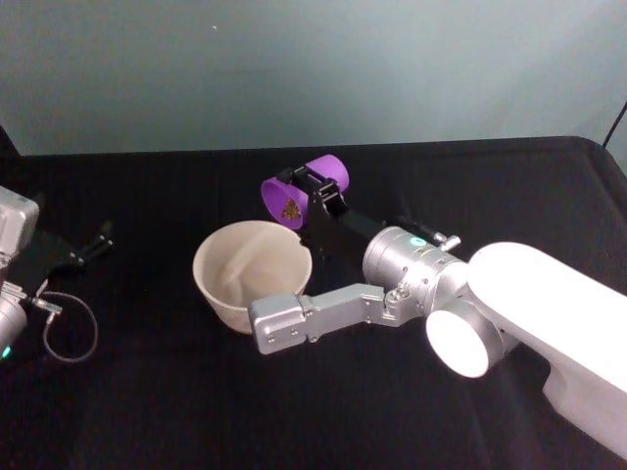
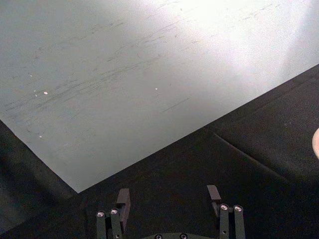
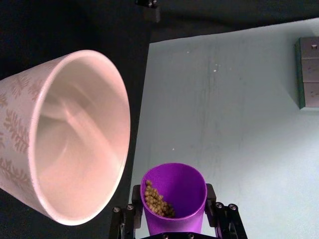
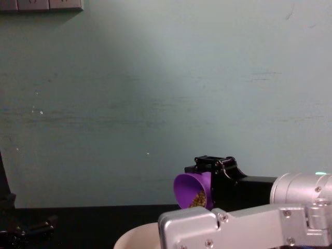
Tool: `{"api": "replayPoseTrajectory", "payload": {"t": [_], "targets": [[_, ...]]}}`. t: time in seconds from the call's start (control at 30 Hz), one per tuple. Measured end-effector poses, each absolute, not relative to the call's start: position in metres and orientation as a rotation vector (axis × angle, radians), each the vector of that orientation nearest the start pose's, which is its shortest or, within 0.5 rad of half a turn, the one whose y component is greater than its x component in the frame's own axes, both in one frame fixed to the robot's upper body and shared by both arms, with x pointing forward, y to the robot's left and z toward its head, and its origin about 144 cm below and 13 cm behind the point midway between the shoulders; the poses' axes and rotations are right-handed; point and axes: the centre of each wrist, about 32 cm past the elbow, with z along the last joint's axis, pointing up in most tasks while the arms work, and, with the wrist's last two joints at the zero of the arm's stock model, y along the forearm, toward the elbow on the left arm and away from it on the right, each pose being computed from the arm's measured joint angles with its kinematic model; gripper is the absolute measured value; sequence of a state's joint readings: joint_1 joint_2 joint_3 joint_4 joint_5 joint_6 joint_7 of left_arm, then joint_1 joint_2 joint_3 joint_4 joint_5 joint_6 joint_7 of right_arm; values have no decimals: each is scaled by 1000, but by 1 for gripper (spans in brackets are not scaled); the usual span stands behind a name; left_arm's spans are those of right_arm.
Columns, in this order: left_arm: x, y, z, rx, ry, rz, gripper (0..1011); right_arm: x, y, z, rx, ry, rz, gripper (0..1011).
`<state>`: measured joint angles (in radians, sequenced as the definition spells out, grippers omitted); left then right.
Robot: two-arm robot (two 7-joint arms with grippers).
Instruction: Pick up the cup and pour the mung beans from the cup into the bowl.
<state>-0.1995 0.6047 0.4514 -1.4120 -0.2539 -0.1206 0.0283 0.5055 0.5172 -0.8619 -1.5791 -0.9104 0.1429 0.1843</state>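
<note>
right hand (image 1: 315,196) clamped on purple cup (image 1: 333,172), tipped sideways, mung beans (image 1: 291,210) at lip | white bowl (image 1: 211,289) just below hand, under cup mouth | risk: off-centre pour drops beans outside rim onto bench (image 1: 147,411) | left hand (image 1: 86,249) parked, agape, empty

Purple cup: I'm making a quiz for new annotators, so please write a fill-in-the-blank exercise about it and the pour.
The right claw is shut on the ____ cup, which is tipped on its side.
The mung beans lie inside the ____, near its mouth.
The white bowl holds ____ beans.
The left claw, off to the left, is open and holds ____.
Missing words: purple; cup; no; nothing.
</note>
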Motion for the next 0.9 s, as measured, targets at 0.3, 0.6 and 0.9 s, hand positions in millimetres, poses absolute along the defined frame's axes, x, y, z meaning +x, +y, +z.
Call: {"api": "replayPoseTrajectory", "payload": {"t": [0.3, 0.6, 0.9], "targets": [[489, 310, 1140, 304, -285, 1248, 1000, 503, -157, 1209, -946, -1441, -597, 732], [489, 310, 1140, 304, -285, 1248, 1000, 501, -155, 1206, -966, -1492, -579, 732], [489, 310, 1140, 304, -285, 1248, 1000, 500, -153, 1202, -994, -1549, -560, 732]]}}
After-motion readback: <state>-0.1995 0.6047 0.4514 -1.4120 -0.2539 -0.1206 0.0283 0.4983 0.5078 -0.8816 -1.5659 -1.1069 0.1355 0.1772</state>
